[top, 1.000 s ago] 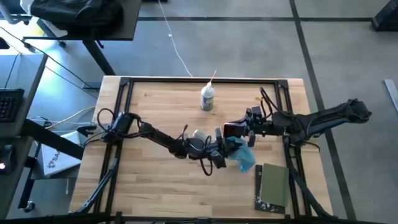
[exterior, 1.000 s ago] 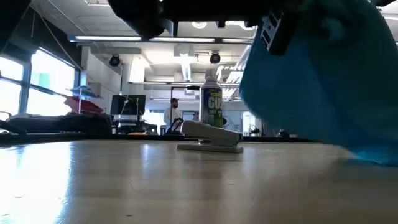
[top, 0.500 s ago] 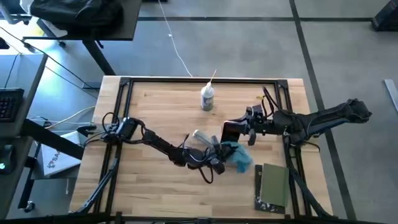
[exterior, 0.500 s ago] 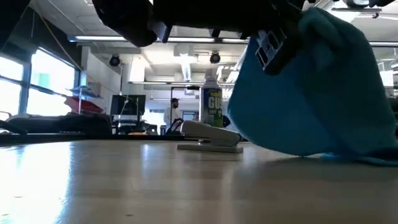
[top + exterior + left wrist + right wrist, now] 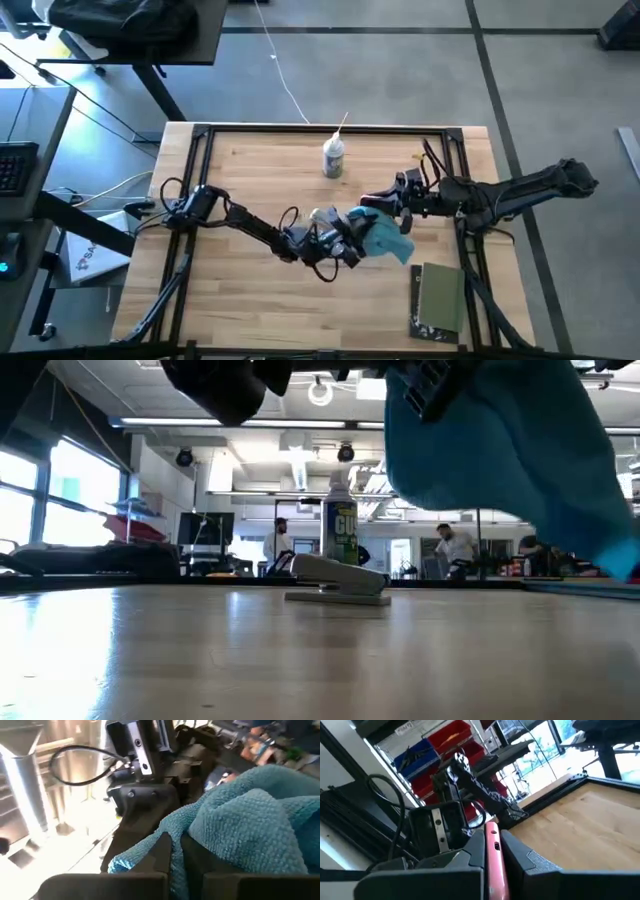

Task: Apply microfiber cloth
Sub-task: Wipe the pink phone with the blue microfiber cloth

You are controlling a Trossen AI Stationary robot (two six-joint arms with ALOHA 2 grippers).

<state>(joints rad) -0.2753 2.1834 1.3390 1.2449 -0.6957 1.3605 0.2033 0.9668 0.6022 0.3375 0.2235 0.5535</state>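
Near the table's middle, the microfiber cloth (image 5: 385,236) was pinched in the left gripper's (image 5: 362,236) jaws, clear of the table; a pink object (image 5: 495,862) was clamped by the right gripper (image 5: 383,205). Wiping seemed under way.

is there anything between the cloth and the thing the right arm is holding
Nothing visible does. The left end effector is shut on the microfiber cloth, lifted clear of the table. The right end effector grips a flat pink-edged object right beside it in the high view.

Two dark jointed arms (black looping cables) on black frames.
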